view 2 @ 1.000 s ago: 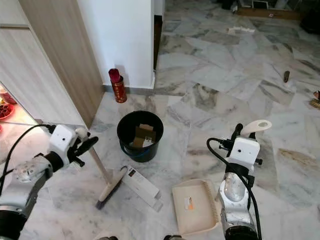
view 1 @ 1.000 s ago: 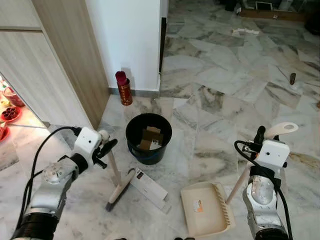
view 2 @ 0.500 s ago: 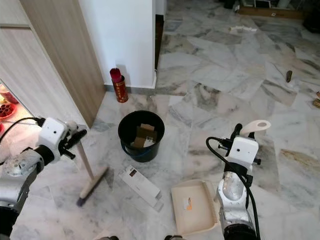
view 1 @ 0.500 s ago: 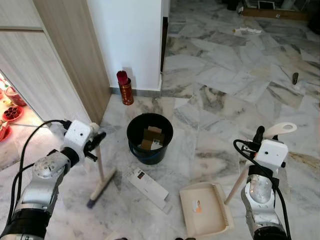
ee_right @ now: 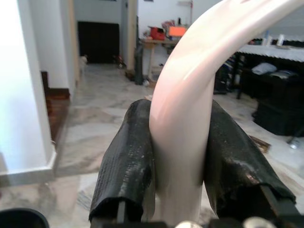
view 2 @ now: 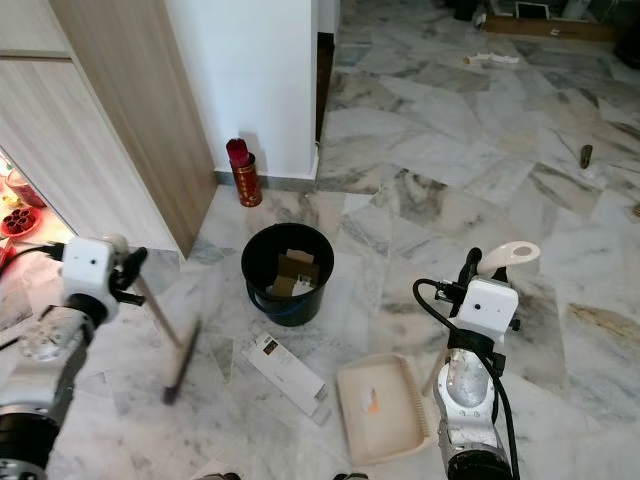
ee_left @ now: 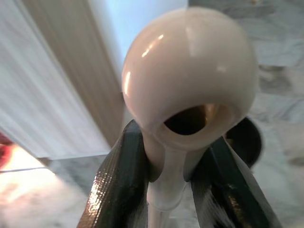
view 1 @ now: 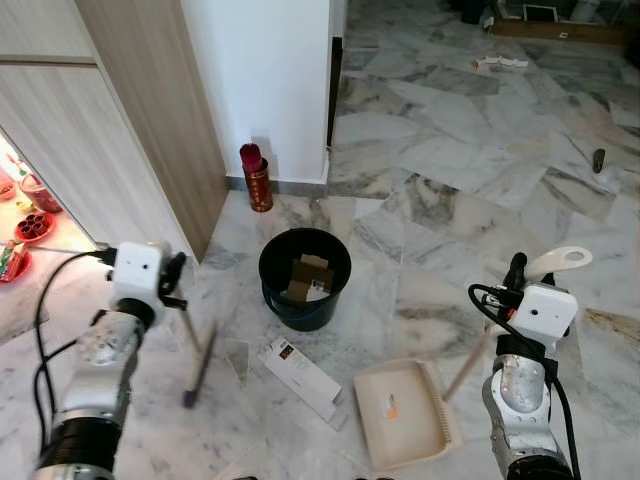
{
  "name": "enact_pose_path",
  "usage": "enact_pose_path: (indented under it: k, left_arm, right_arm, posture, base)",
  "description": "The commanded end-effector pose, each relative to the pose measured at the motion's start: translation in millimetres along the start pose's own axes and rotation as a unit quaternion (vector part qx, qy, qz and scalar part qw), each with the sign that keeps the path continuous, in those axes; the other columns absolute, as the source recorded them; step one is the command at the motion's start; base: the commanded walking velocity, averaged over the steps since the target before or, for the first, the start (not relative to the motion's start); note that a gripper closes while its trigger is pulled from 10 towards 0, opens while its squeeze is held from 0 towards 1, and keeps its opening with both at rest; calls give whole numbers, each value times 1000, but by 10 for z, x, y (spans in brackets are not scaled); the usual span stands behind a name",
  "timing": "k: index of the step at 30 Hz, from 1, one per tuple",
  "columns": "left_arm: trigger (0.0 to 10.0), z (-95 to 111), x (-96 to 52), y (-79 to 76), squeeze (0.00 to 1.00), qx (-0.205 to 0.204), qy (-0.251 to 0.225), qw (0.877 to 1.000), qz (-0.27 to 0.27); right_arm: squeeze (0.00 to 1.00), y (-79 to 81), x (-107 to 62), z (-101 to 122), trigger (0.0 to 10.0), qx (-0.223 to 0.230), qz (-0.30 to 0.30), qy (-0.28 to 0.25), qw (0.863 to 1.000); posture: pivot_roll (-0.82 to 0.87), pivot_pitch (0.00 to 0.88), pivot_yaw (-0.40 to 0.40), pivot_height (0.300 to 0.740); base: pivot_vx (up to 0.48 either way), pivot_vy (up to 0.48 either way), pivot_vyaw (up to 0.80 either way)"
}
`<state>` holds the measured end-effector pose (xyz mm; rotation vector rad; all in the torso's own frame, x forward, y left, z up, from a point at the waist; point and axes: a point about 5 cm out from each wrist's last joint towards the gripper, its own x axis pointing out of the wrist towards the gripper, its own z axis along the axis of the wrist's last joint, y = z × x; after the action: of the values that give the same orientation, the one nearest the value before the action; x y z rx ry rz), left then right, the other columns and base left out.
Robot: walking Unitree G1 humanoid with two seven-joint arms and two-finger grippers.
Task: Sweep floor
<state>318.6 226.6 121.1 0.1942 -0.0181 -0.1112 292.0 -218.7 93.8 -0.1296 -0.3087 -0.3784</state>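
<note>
Left eye view shows your left hand (view 1: 172,283), clamped on the broom (view 1: 196,352), has swung it left away from the box (view 1: 305,370) at lower centre, while your right hand (view 1: 516,272) grips the dustpan (view 1: 405,412), so the sweep needs another stroke.

Even daylight is filling the marble floor (view 1: 450,170), with warm glow spilling from beside the wooden cabinet (view 1: 120,130). The broom (view 1: 197,355) is showing motion blur. Glare is shining on its knob (ee_left: 190,71); the background behind it is staying out of focus
</note>
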Motion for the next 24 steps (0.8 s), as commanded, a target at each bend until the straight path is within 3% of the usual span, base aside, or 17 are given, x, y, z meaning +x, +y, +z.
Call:
enact_pose_path:
  k: [1, 10, 24]
  left_arm:
    - [10000, 84, 10, 1, 0, 4, -27, 1000, -1]
    - [10000, 100, -63, -71, 0, -12, -34, 999, -8]
    - [10000, 153, -345, 112, 0, 1, -28, 1000, 8]
  right_arm:
    - [0, 47, 62, 84, 10000, 1, 15, -29, 999]
    - [0, 220, 23, 99, 10000, -2, 68, -44, 997]
    - [0, 246, -68, 69, 10000, 3, 78, -44, 996]
  posture:
    - [95, 166, 11, 740]
    - [120, 263, 11, 740]
    - [177, 390, 35, 740]
  base:
    - [0, 0, 0]
    - [0, 0, 0]
    - [0, 0, 0]
